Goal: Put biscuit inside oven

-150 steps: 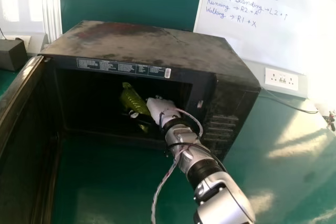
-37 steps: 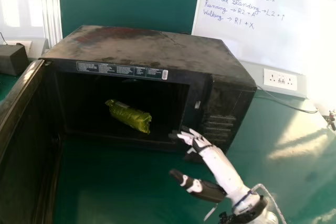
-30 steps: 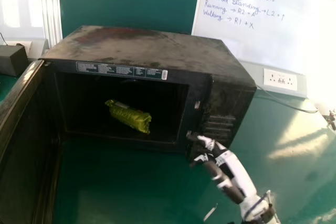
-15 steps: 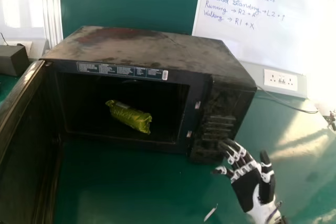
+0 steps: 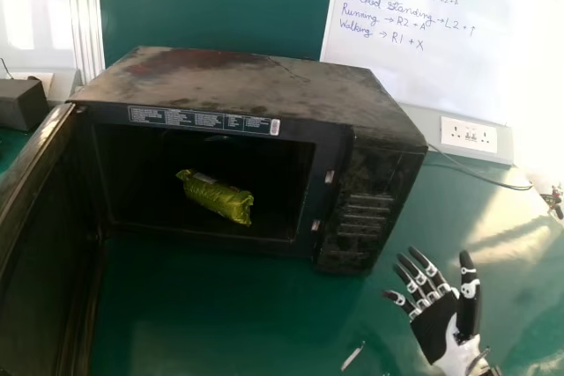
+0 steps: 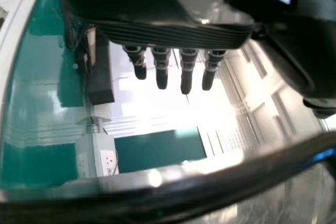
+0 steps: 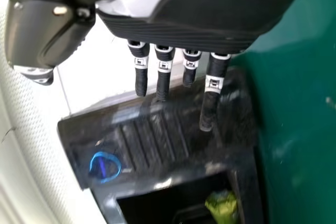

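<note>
Fingers spread, the right hand (image 5: 434, 330) has left the oven (image 5: 256, 81); biscuit (image 5: 217, 198) lies inside.

A green panel (image 5: 211, 6) stands at upper centre, a handwritten whiteboard (image 5: 493, 68) at upper right above a socket plate (image 5: 469, 135); bright light streaks the green bench (image 5: 203, 323) at right.

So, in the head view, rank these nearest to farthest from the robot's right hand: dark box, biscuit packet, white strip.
1. White strip: on the table, left of the right hand.
2. Biscuit packet: inside the oven.
3. Dark box: far left.
</note>
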{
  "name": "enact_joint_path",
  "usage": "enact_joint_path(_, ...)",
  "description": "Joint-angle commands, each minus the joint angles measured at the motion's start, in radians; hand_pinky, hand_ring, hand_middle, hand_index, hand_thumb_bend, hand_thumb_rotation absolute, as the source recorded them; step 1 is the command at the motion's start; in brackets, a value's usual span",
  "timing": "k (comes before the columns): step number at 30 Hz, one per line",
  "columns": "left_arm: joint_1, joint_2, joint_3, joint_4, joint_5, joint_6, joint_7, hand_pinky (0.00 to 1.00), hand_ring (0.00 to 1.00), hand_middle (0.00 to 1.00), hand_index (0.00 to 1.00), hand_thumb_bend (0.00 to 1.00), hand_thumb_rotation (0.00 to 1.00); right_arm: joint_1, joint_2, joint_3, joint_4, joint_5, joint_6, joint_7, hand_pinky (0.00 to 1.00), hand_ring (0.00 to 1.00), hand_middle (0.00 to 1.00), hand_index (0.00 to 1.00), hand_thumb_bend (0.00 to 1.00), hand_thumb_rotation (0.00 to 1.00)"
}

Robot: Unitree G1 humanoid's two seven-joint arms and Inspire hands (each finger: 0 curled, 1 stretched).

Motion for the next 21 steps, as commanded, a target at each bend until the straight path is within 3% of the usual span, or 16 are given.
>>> enact_joint_path(1,-0.010,0.001,0.014,0.010,0.021,-0.029,0.002,1.00,1.00,1.00,1.00,0.86,1.00,-0.003,0.005,-0.024,-0.013,0.004,0.034,-0.021,0.63,0.91,0.95,0.93,0.84,0.79)
enact_joint_path(7,-0.001,0.023,0.021,-0.002,0.097,-0.063,-0.001,1.00,1.00,1.00,1.00,0.86,0.99,-0.024,0.030,-0.054,0.010,-0.037,0.036,-0.060,0.71,0.96,1.00,0.97,0.86,0.83)
enact_joint_path(12,-0.003,0.038,0.053,-0.001,0.208,-0.112,0.012,1.00,1.00,1.00,1.00,0.84,0.91,-0.060,0.054,-0.074,0.029,-0.055,0.038,-0.102,0.76,0.97,1.00,0.98,0.98,0.80)
enact_joint_path(21,-0.025,0.084,0.044,0.054,0.280,-0.259,0.019,1.00,1.00,1.00,1.00,0.85,0.89,-0.102,0.070,-0.093,0.071,-0.083,0.044,-0.116,0.75,0.95,0.99,0.97,0.91,0.79)
